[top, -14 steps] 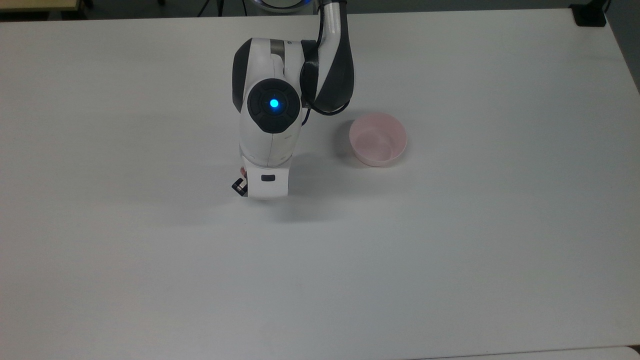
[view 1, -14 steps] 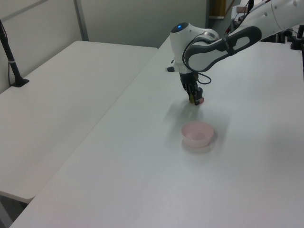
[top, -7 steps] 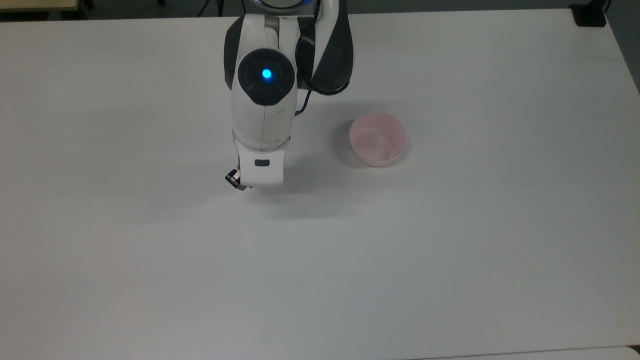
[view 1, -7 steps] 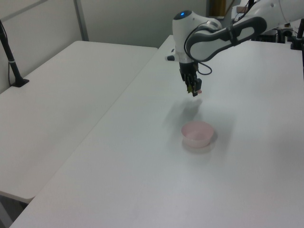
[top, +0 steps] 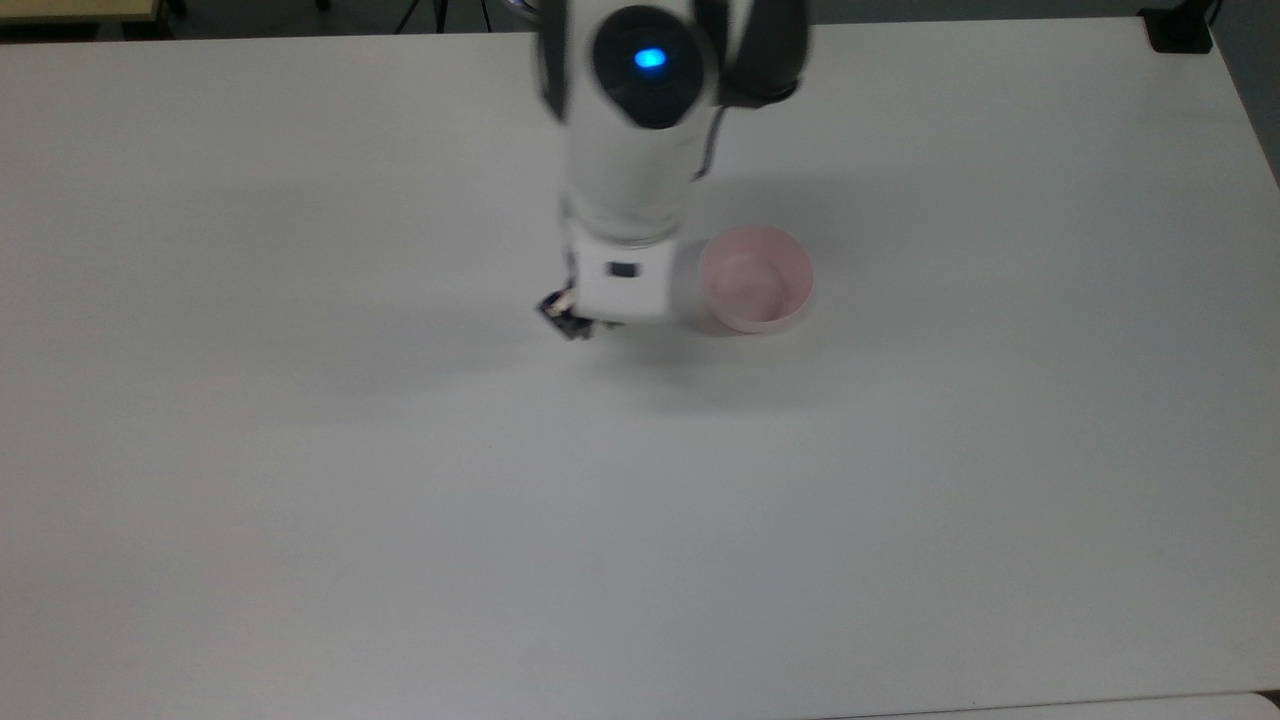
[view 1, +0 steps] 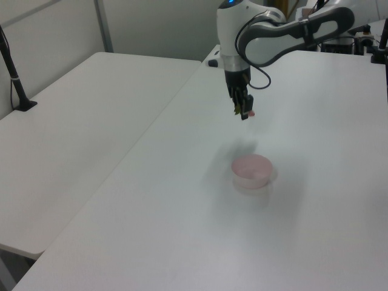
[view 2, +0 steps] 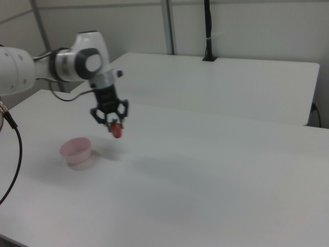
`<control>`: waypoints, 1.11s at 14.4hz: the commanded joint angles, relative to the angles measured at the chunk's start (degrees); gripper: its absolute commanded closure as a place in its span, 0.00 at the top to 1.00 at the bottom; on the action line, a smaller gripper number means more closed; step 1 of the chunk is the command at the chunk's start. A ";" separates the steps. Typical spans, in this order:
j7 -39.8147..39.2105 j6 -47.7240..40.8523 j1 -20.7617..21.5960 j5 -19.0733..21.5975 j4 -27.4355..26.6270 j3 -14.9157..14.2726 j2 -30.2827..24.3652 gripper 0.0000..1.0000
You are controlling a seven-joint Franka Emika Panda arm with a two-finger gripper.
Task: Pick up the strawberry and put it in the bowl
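My gripper (view 2: 114,125) hangs well above the white table, shut on a small red strawberry (view 2: 117,132) that points down from between its fingers. In the left view the gripper (view 1: 244,111) holds the strawberry (view 1: 250,113) up in the air, farther from the camera than the pale pink bowl (view 1: 252,171). The top view puts the gripper (top: 572,318) just left of the bowl (top: 755,277), with the arm's white wrist covering most of it. The bowl (view 2: 76,150) sits on the table to the right view's left of the strawberry and looks empty.
A second white table (view 1: 73,133) stands alongside at the left view's left, with a black post (view 1: 15,76) clamped to it. A dark block (top: 1180,28) sits at the table's far right corner in the top view.
The gripper has risen from the table with the strawberry in it and has swung toward the bowl, to the right in the top view.
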 commanded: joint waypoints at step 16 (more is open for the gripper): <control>45.53 -5.69 9.15 -0.94 -3.29 2.87 -5.59 1.00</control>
